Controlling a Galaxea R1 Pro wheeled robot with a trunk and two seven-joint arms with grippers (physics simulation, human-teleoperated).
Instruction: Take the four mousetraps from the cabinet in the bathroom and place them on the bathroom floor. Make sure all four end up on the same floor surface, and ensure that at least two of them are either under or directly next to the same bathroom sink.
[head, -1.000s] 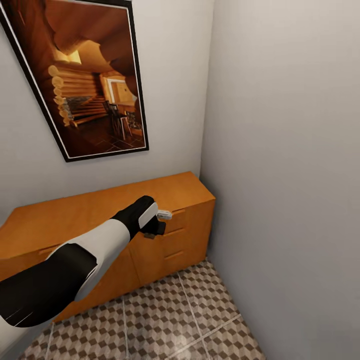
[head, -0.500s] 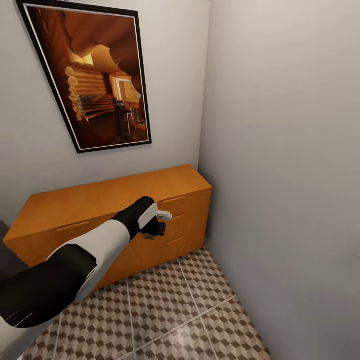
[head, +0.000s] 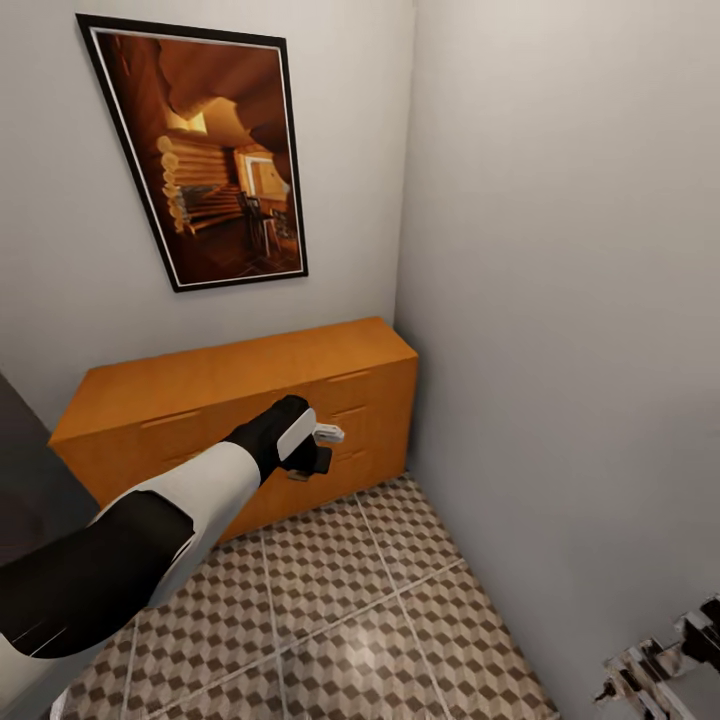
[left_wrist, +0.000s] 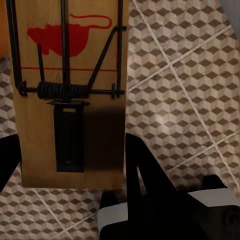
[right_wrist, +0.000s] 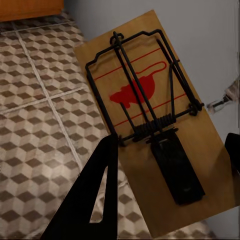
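a mousetrap (left_wrist: 70, 95) is seen pinched between the dark fingers of the left gripper (left_wrist: 67, 165), its tan board, black wire spring and red mouse print held flat above the patterned bathroom floor (left_wrist: 185, 75); a second mousetrap (right_wrist: 155, 130) is clamped likewise in the right gripper (right_wrist: 170, 185), tilted over the same tiles with a grey wall behind it. from the head camera the left arm (head: 150, 530) is shown stretched toward the cabinet (head: 230, 375), an orange-brown chest of drawers set in the corner with every visible drawer front closed. the step in hand is judged to be the carrying of two traps away from the cabinet toward a spot on the floor, so roughly half of the fetching appears done, though no trap is seen lying on the tiles. the next move is judged to call for the base to be turned toward the sink, which cannot be made out with certainty in these views, and for both boards to be lowered level until they rest on the tiles before the fingers are parted. the floor is laid in brown, beige and grey cube-pattern tiles with pale grout; the walls are plain grey, and a framed picture (head: 215, 160) of a log interior is hung above the cabinet.
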